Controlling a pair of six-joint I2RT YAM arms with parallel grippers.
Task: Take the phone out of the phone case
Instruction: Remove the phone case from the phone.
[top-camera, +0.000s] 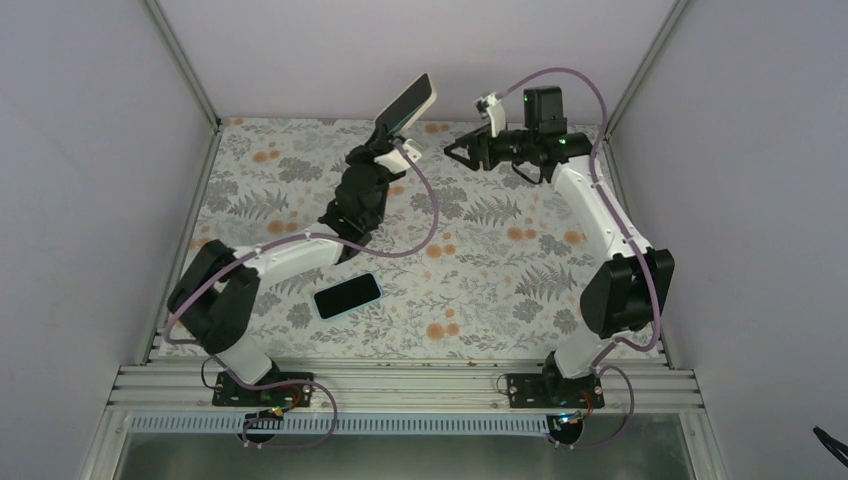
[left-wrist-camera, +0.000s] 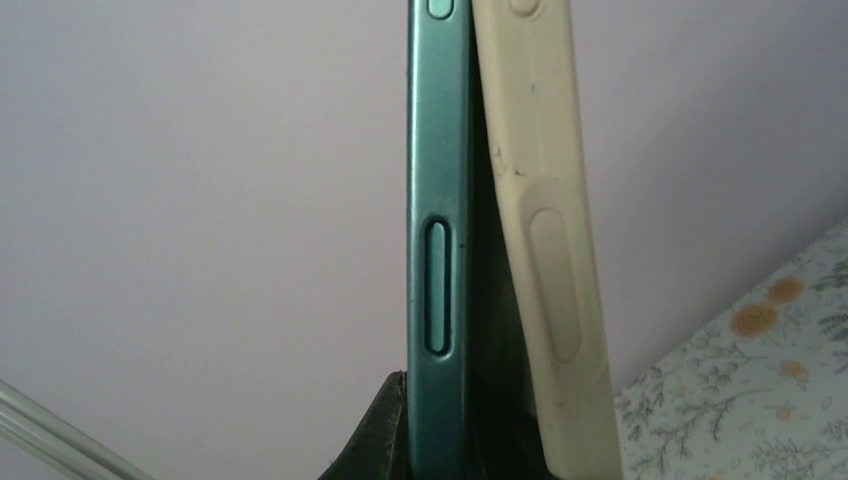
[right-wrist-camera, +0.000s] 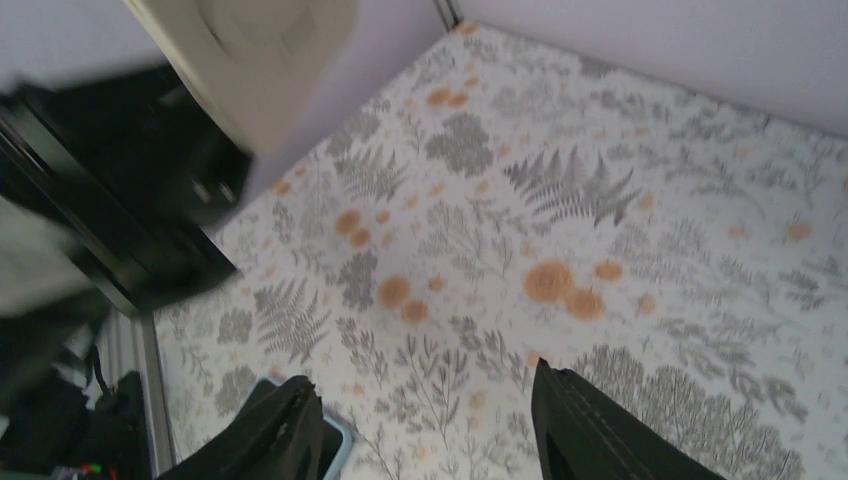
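Observation:
My left gripper (top-camera: 385, 135) is raised at the back of the table and is shut on the lower end of a teal phone (left-wrist-camera: 437, 250) in a cream case (left-wrist-camera: 545, 250). In the left wrist view the case's side stands peeled away from the phone's edge, with a dark gap between them. One black finger (left-wrist-camera: 385, 440) presses the phone's outer face. The phone and case (top-camera: 410, 100) tilt up to the right. My right gripper (top-camera: 452, 152) is open and empty, just right of them; the case's corner (right-wrist-camera: 260, 60) shows at its top left.
A second phone in a light blue case (top-camera: 347, 296) lies flat on the floral table (top-camera: 500, 250) near the left arm; its corner (right-wrist-camera: 335, 435) shows by my right gripper's left finger (right-wrist-camera: 270, 430). Grey walls close the back and sides.

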